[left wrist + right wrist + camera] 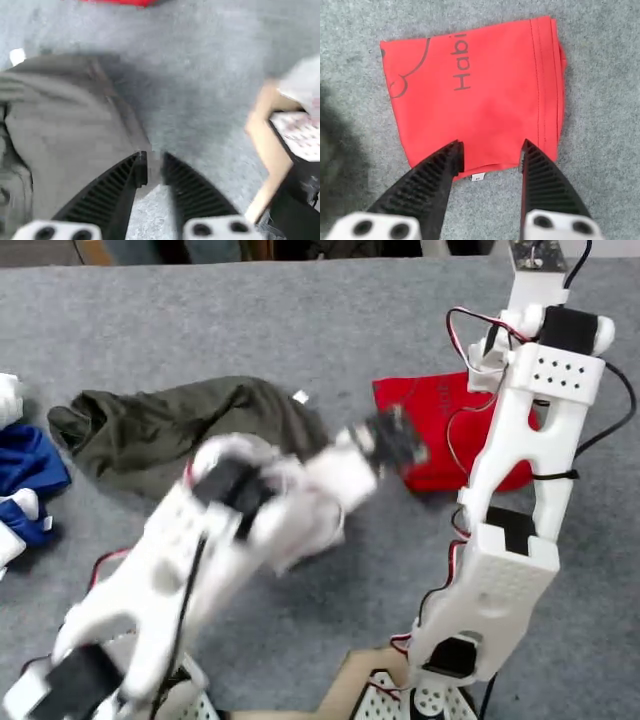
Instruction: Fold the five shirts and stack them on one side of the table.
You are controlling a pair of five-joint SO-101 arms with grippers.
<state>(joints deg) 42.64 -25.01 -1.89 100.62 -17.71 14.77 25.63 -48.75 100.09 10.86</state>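
On the grey table (300, 310) the green shirt (150, 430) lies in a messy heap, not folded yet. The red shirt (430, 420) near it is folded. A blue shirt (25, 465) waits at the edge. The right gripper (490, 155) hangs partly open over the red one; the left gripper (152, 167) is open a crack by the green; both hold nothing

You're working over a counter (300, 320) covered in grey, felt-like fabric. At its near edge you can see a tan, cardboard-like board piece (340, 695) lying flat.
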